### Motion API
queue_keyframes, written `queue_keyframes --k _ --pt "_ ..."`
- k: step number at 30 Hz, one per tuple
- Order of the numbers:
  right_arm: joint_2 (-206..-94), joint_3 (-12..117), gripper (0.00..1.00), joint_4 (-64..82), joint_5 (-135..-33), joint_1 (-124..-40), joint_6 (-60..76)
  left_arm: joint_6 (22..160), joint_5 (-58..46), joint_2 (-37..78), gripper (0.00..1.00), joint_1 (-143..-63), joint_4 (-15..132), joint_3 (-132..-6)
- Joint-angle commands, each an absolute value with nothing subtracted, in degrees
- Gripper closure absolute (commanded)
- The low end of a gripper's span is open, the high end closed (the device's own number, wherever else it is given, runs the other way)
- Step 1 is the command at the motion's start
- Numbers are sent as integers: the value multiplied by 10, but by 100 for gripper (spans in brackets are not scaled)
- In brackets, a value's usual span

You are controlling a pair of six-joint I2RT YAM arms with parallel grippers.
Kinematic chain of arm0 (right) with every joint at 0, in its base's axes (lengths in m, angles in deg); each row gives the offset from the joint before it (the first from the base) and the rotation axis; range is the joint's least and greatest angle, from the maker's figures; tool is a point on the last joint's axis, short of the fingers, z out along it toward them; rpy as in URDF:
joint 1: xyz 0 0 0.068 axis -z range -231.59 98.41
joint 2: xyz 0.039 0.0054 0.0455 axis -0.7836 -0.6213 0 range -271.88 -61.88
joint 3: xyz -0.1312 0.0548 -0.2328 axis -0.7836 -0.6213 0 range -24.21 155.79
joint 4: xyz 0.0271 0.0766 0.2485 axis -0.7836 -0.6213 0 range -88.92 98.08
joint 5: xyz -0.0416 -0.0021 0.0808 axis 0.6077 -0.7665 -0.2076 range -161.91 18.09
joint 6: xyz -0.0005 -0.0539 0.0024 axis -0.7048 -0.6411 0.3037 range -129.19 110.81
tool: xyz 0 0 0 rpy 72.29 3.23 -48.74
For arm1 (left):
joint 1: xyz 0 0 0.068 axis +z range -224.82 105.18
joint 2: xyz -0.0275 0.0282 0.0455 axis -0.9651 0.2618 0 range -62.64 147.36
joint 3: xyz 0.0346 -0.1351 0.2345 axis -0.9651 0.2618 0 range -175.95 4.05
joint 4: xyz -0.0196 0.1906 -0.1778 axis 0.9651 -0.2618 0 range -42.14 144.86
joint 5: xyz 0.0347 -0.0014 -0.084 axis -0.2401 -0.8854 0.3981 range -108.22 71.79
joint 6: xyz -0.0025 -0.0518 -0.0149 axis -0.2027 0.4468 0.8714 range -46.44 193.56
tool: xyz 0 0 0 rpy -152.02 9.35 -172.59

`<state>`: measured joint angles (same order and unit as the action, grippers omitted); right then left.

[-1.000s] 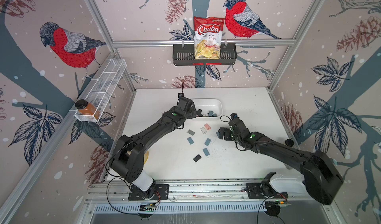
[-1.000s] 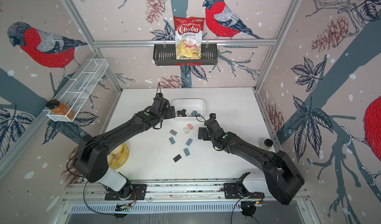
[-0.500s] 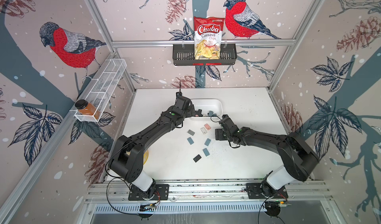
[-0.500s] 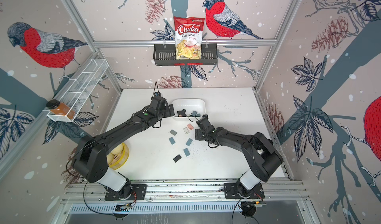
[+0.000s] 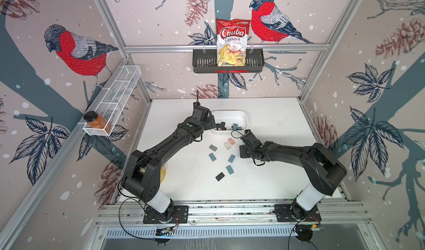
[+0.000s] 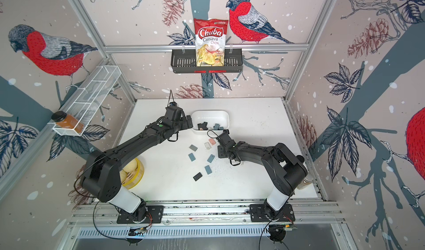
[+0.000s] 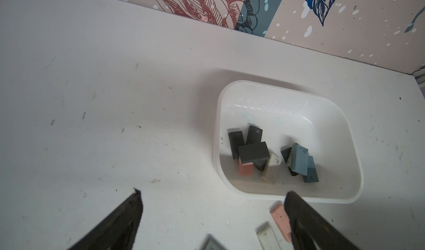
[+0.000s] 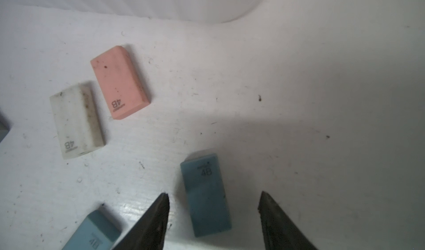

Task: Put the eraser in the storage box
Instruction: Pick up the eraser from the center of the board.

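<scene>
In the right wrist view a blue eraser (image 8: 205, 194) lies flat on the white table between the fingertips of my right gripper (image 8: 213, 196). The jaws are open, with a gap on each side of it. In both top views the right gripper (image 5: 243, 151) hides this eraser. The storage box (image 5: 230, 116), a low white tub, sits just behind it and holds several erasers (image 7: 253, 152). My left gripper (image 7: 213, 194) hangs open and empty beside the box's left wall (image 6: 189, 122).
Loose erasers lie on the table: pink (image 8: 119, 83), white (image 8: 76, 120), blue (image 5: 231, 158), black (image 5: 220, 176). A yellow steamer (image 6: 132, 170) sits under the left arm. A jar (image 6: 304, 182) stands front right. On the walls hang a black basket (image 5: 202, 62) and a wire rack (image 5: 115, 94).
My right arm has lowered the gripper over the blue eraser, with the jaws narrowing. The left arm has barely moved.
</scene>
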<state>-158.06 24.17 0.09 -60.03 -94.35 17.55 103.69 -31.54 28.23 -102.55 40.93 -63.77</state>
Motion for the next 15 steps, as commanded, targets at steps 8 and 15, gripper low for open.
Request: queue_keyframes --k 8,15 --pt "-1592 250 47 -5 -586 -954 168 1047 -302 281 3 -1017 410 -644" --pt "-1591 247 54 -8 -586 -957 169 1047 -299 283 3 -1016 407 -644"
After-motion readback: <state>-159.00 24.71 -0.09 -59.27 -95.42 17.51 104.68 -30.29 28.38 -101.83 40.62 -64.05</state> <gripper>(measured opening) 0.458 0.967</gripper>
